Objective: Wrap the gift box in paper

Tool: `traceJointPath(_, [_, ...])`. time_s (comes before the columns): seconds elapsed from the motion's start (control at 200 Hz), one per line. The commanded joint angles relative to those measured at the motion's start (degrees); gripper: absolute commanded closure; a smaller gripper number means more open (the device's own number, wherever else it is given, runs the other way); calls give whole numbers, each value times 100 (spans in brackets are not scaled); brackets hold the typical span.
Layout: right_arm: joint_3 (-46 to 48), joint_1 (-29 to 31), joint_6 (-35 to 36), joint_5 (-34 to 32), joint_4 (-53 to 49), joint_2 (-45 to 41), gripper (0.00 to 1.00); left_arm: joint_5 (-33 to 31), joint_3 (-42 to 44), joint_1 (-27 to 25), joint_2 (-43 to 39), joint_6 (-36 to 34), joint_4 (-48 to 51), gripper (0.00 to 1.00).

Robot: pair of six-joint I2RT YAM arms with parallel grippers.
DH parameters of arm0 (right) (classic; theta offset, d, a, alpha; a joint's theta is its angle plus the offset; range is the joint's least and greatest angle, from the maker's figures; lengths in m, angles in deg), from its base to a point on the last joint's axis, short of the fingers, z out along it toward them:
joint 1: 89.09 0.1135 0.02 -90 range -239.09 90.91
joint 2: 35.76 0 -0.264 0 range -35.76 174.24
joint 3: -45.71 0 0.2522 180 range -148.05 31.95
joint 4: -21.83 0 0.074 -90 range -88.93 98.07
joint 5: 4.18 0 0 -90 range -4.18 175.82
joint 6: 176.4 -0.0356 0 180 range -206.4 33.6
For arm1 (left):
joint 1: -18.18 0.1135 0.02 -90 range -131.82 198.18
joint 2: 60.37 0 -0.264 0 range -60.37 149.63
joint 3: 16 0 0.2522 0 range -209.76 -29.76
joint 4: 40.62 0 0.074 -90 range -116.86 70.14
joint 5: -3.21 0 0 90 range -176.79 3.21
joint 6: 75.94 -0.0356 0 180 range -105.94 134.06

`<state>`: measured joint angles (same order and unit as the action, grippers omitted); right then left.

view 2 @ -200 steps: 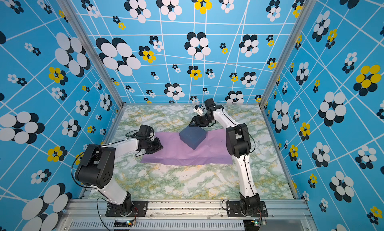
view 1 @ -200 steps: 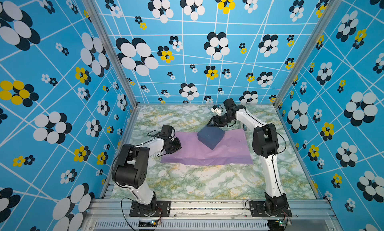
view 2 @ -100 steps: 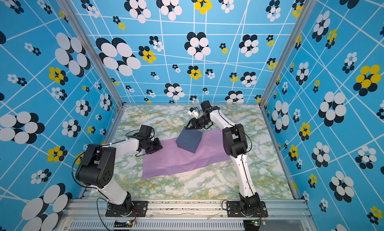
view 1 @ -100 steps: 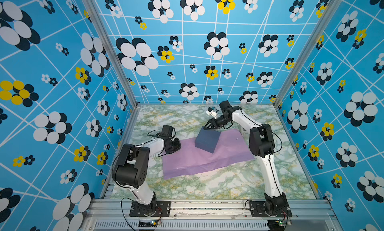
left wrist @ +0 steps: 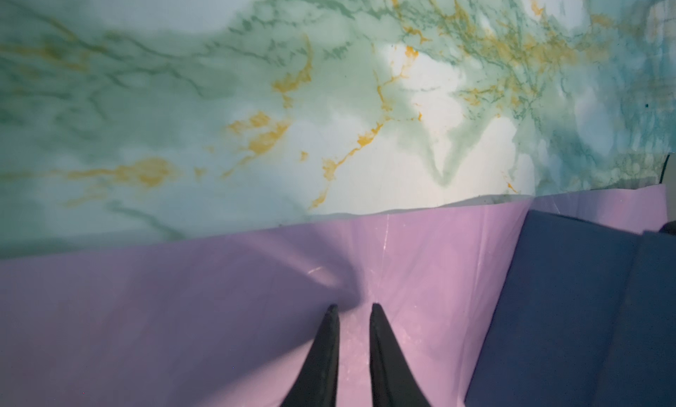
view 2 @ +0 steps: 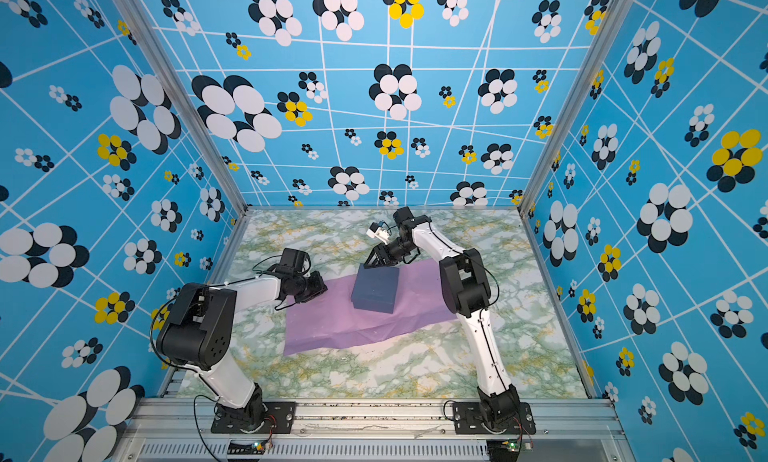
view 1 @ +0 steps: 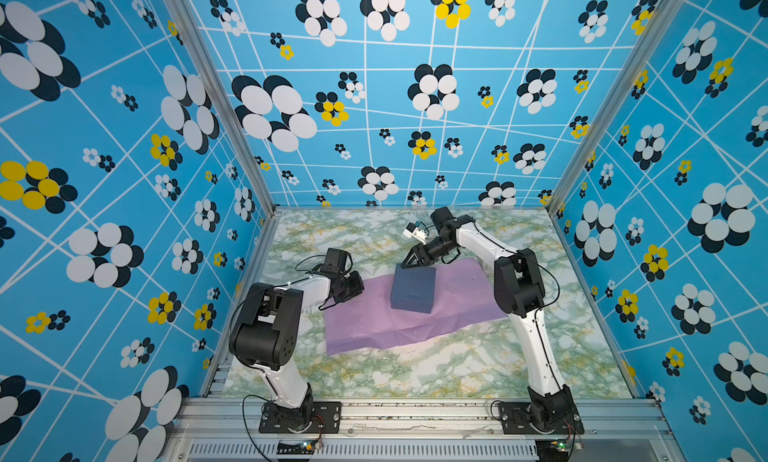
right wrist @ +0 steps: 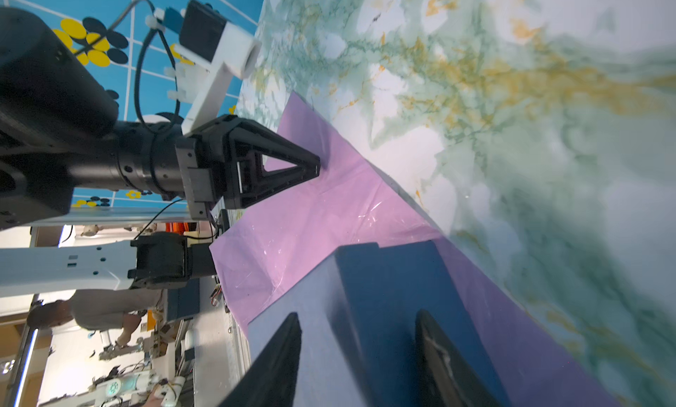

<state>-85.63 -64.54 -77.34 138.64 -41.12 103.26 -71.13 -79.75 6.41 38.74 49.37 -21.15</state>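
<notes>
Gift box is seen unwrapped mid-frame on the paper, no fold made. Paper's left end is under left fingers, not pinched; box's upper corner is straddled by right fingers, grip undetermined.

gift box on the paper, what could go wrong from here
1. The right gripper straddles only a far corner of the gift box. A nudge there could spin the box or slide it off centre on the paper.
2. The left gripper has its tips down on the paper where it already puckers, so any drag might crease or tear the sheet.
</notes>
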Motion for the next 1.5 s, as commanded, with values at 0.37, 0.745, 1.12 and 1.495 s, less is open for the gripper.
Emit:
traceJointPath(0.37, [1540,-64,-1260,-393,1342,-1630,28,-526,104,-29,372,-136,483,81])
traceJointPath(0.745, [4456,-390,-3922,-1938,1972,-3655,23,-562,-69,-45,495,-224,435,81])
traceJointPath(1.12, [4343,-74,-3850,-1783,2839,-2841,24,-519,21,-84,471,-198,343,80])
traceJointPath(1.495, [3976,-74,-2885,-1006,2915,-2231,43,-555,-34,-110,479,-207,393,81])
